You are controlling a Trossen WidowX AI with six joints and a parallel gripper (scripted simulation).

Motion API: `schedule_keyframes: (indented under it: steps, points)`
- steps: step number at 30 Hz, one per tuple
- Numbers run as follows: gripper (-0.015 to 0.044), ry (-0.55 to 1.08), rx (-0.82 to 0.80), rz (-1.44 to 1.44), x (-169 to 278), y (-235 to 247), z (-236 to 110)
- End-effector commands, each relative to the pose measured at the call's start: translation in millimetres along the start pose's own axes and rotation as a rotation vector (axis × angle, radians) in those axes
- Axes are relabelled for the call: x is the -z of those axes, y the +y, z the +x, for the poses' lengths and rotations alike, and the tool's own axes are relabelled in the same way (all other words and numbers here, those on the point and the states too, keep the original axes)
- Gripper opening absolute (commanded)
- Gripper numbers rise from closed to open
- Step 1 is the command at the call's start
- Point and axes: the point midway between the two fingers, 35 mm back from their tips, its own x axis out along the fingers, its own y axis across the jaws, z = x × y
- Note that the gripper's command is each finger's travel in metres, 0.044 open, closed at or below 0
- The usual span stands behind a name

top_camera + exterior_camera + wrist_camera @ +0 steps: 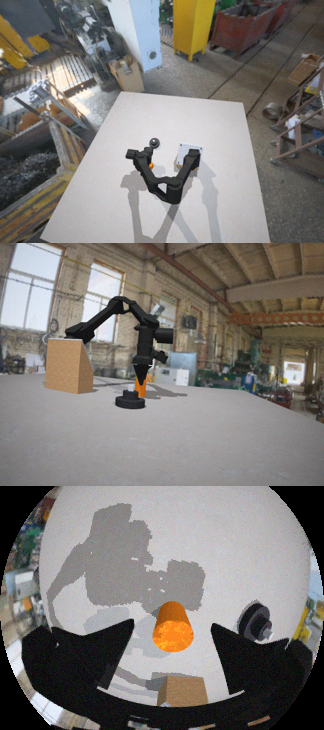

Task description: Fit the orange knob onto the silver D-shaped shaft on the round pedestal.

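The orange knob [151, 165] [142, 392] [172, 635] stands upright on the table, partly hidden by the arm in the top view. Its hole is out of sight underneath. My gripper [141, 384] [173, 625] points straight down and is open. In the wrist view its fingers are on either side of the knob with gaps; in the exterior view the tips appear just below the knob's top. The round black pedestal [157, 145] [129, 403] [252, 618] stands beside the knob, its silver shaft [153, 141] [131, 387] [268, 634] upright and bare. The shaft's flat side cannot be made out.
A wooden block [62, 363] [186, 690] with a pale sloping panel [182, 154] stands on the table [209, 117] [183, 438] to one side of the knob and pedestal. The arm's base end overlaps the block in the top view. The arm's shadows fall across the table.
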Motion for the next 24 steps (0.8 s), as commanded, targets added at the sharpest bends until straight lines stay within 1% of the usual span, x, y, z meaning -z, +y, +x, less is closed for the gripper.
schedule_keyframes:
  steps: [1,20,24]
  points:
    - [0.0440,0.010,-0.001,0.010,3,-1,9]
    - [0.0440,0.010,-0.005,0.011,6,1,37]
    - [0.0335,0.010,-0.005,0.011,6,1,37]
